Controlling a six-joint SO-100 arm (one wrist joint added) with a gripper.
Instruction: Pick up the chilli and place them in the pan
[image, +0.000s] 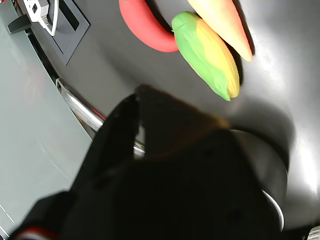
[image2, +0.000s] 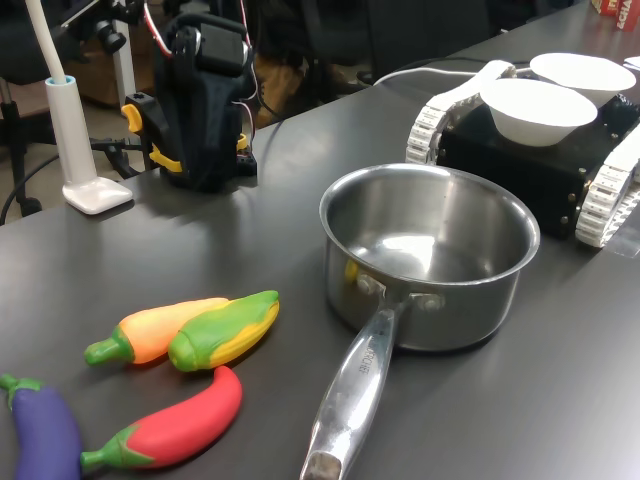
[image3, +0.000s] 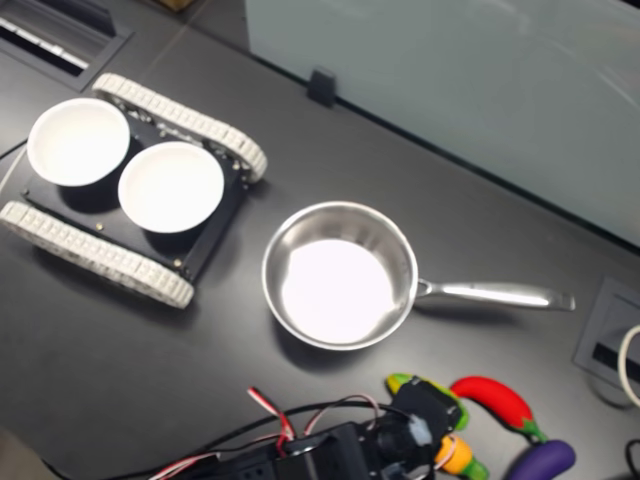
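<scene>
Chilli (image2: 180, 428) lies untouched on the table (image2: 560, 400) beside the corn (image2: 225, 330), pan (image2: 430, 255) empty, so I judge I'm at the approach; gripper (image: 140, 135) is shut; next I descend over it.

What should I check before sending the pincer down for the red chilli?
1. Target free: the glossy red toy chilli lies on the dark table, nothing on top of it: ok.
2. Crowding: the green and yellow toy corn lies right beside it, apparently touching its tip in the wrist view: not ok.
3. Stainless-steel saucepan upright and empty: ok.
4. Long metal handle points toward the vegetables, near the carrying path: not ok.
5. Pincer open or shut: shut.
6. Purple toy eggplant lies near the chilli's stem end: not ok, touching.
</scene>
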